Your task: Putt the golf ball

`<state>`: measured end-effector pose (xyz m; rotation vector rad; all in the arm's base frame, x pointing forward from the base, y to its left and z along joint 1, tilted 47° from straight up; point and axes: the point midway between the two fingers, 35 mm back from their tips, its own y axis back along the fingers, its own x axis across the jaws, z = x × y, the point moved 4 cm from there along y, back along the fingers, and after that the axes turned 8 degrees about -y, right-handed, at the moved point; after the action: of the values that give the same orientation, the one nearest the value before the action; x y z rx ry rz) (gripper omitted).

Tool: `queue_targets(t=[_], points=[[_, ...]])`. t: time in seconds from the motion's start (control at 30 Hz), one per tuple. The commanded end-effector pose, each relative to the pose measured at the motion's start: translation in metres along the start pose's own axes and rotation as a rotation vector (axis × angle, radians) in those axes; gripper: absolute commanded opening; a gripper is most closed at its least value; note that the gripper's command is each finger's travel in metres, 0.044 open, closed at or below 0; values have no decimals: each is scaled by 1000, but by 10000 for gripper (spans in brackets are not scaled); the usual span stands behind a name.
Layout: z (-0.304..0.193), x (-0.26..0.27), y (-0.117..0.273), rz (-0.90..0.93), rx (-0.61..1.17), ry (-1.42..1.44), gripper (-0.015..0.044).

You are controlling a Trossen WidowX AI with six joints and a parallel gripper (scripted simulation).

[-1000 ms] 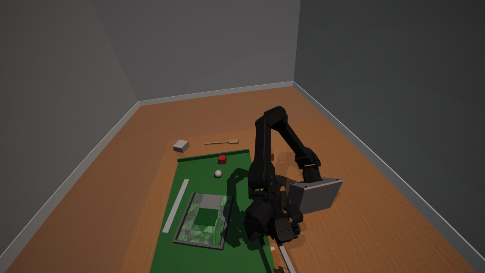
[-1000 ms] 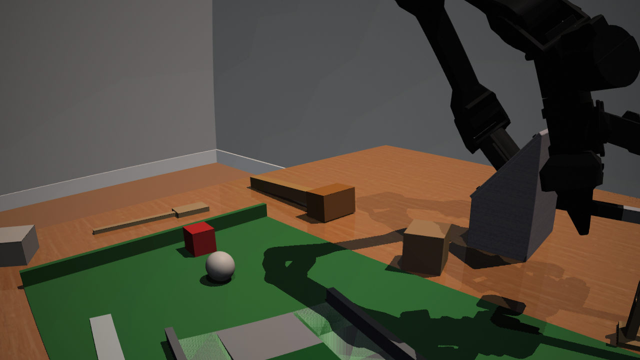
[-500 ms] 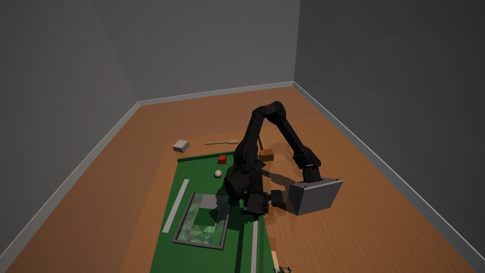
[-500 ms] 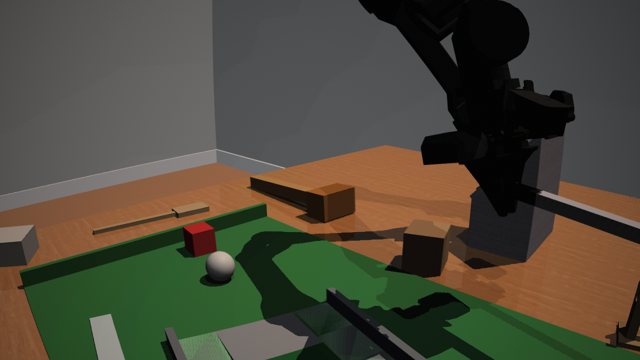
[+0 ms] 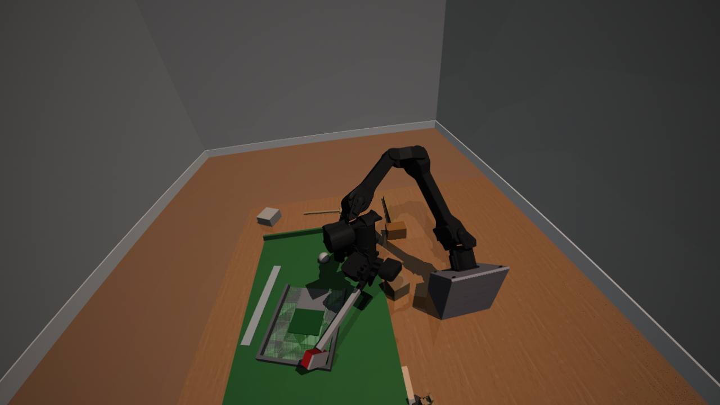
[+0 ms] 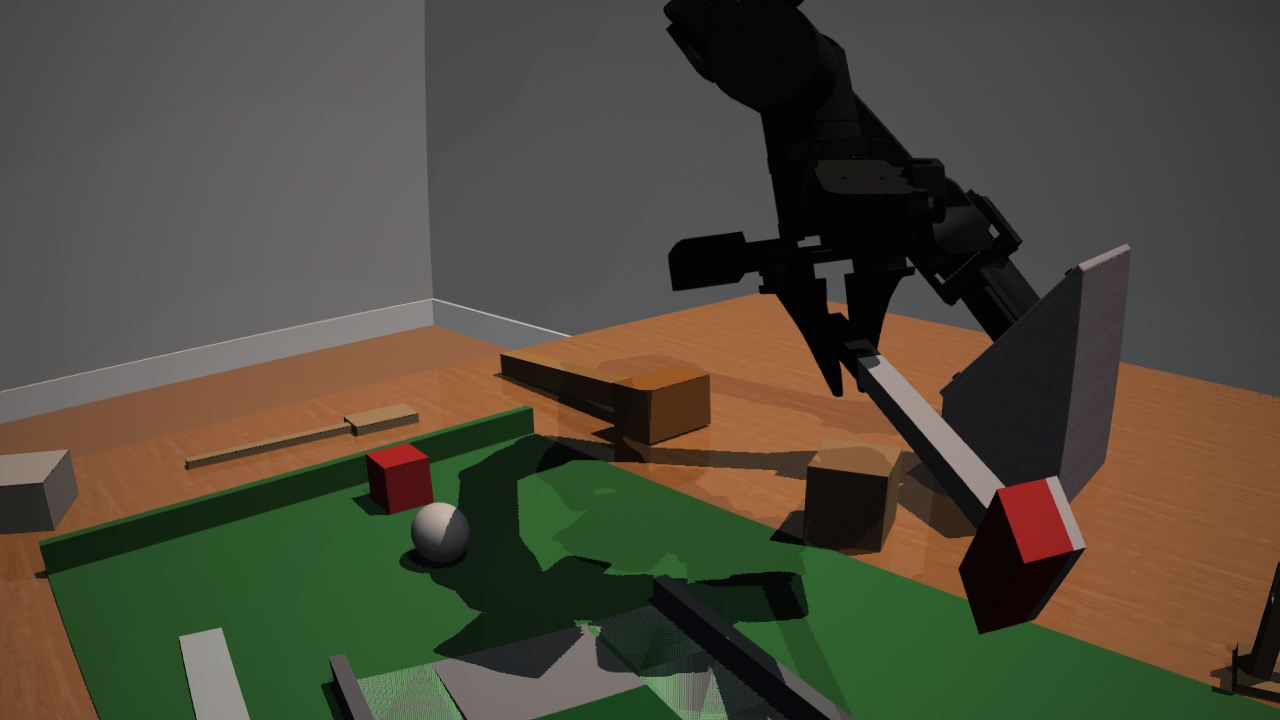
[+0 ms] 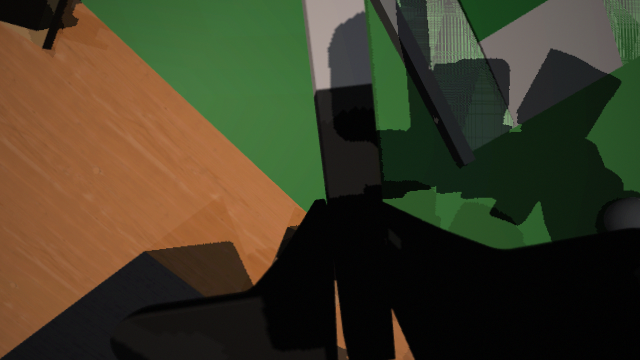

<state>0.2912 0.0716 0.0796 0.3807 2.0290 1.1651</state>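
My gripper [image 5: 361,286] [image 6: 850,371] [image 7: 340,206] is shut on the grip end of the red putter's pale shaft [image 5: 338,319] [image 6: 930,429] [image 7: 345,50]. The shaft slants down and away from the fingers. The putter's red and white head [image 5: 311,356] [image 6: 1038,523] is held in the air, outside the wrist view. The white golf ball [image 5: 323,257] [image 6: 439,532] rests on the green mat [image 5: 367,352] [image 6: 268,573], before the grey ramp [image 6: 537,680] [image 7: 530,45]. The raised green [image 5: 306,321] [image 7: 500,15] lies behind the ramp, between dark side rails.
A red cube [image 6: 398,479] stands near the ball. A white bar [image 5: 260,304] [image 6: 214,676] lies left of the ramp. A tan block [image 5: 396,288] [image 6: 850,497], an orange mallet [image 5: 396,230] [image 6: 671,407], a wooden stick [image 5: 322,212] [image 6: 268,443] and a grey box [image 5: 268,216] lie around the mat.
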Motion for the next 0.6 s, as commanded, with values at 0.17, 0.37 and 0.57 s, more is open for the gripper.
queue_targets(t=[0.17,0.37,0.57], points=[[-42,-44,15,-51,19,-302,0],[-77,-69,26,-94,35,-514,0],[-115,-89,36,-142,53,-726,0]])
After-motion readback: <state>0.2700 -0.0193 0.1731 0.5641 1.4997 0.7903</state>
